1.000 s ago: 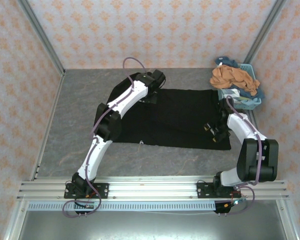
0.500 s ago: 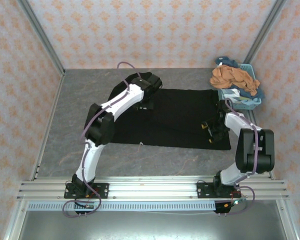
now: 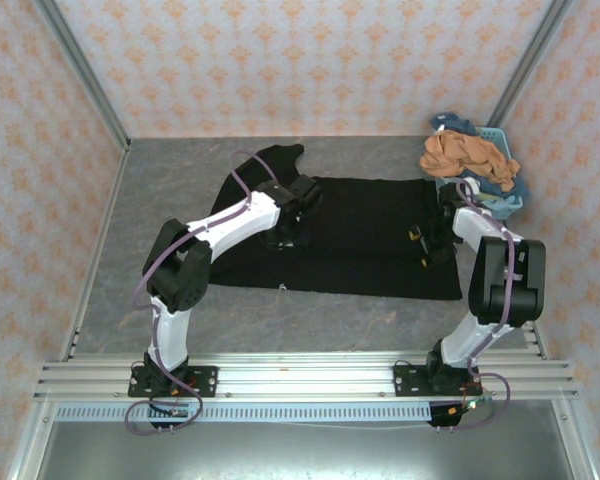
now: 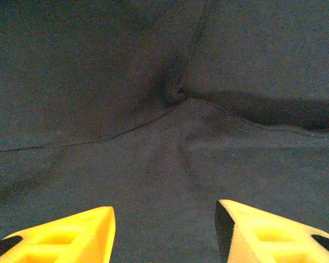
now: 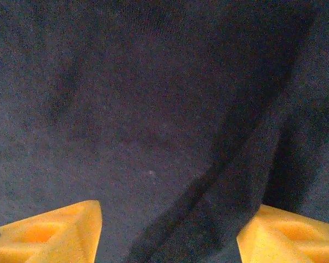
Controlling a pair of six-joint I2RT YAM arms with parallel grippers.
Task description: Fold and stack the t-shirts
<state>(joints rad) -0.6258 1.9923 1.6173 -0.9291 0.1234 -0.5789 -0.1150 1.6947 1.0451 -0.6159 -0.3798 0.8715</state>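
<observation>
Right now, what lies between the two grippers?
Flat black t-shirt cloth spans the whole stretch between the left gripper and the right gripper. Nothing else rests on it there, as the top view shows.

Grey, stone-patterned table [image 3: 150, 250], walls on three sides. One black t-shirt [image 3: 360, 240] lies spread flat across the middle, mostly smooth with a few shallow creases. Its sleeve [image 3: 280, 160] juts toward the far edge on the left. A pale blue lattice basket [image 3: 502, 207] stands in the far right corner, just beside the shirt's right end.
</observation>
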